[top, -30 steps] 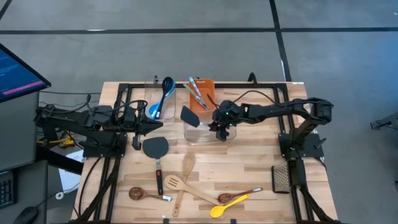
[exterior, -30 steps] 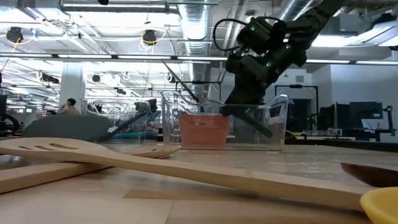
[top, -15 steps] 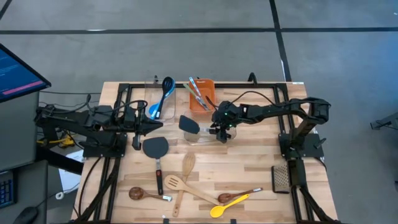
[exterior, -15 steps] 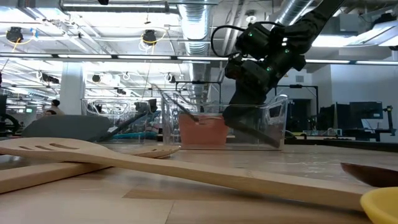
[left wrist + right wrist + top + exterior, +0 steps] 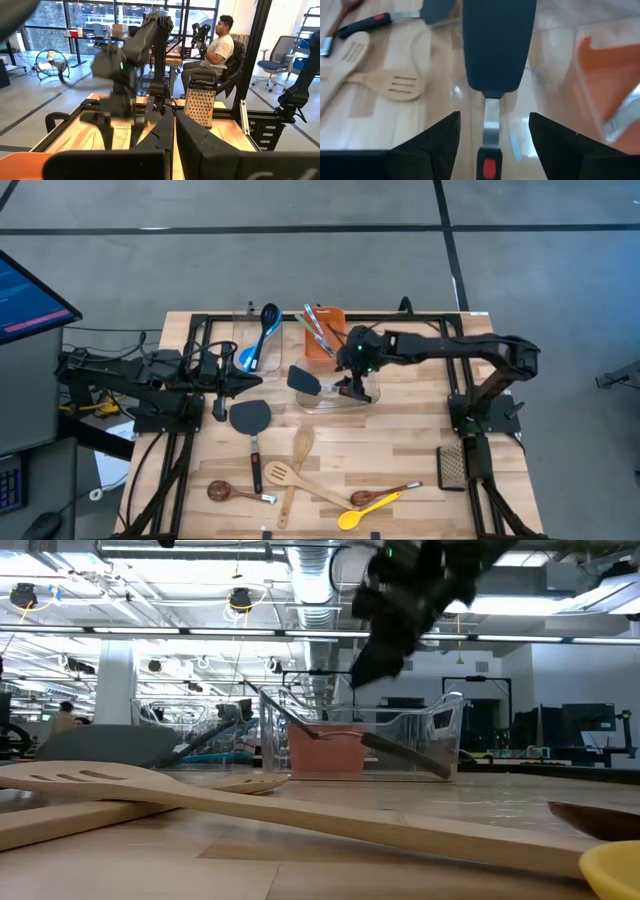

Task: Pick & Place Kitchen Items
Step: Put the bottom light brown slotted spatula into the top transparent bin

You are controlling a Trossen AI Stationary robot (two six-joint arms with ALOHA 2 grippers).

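Note:
A black turner (image 5: 305,380) lies in the clear tub (image 5: 318,408) at mid-table. Its handle (image 5: 405,753) slopes down to the tub's floor and its blade sticks out over the tub's left rim. My right gripper (image 5: 493,117) hangs open above the handle, one finger on either side, clear of it; in the high view my right gripper (image 5: 356,388) is over the tub. My left gripper (image 5: 222,385) waits shut and level at the table's left, with nothing in it. More utensils lie near the front edge, among them a wooden slotted spatula (image 5: 280,473) and a yellow spoon (image 5: 365,512).
A second black turner (image 5: 250,420) lies left of the tub. A blue spoon (image 5: 267,330) stands in a clear tub at the back. The orange bin (image 5: 328,338) behind holds several utensils. A metal grater (image 5: 452,467) lies at the right. A person sits beyond the table.
My right gripper has opened, let go of the black turner and risen from the tub. The turner's handle has sunk to the tub's floor; its blade has dropped a little and rests over the left rim.

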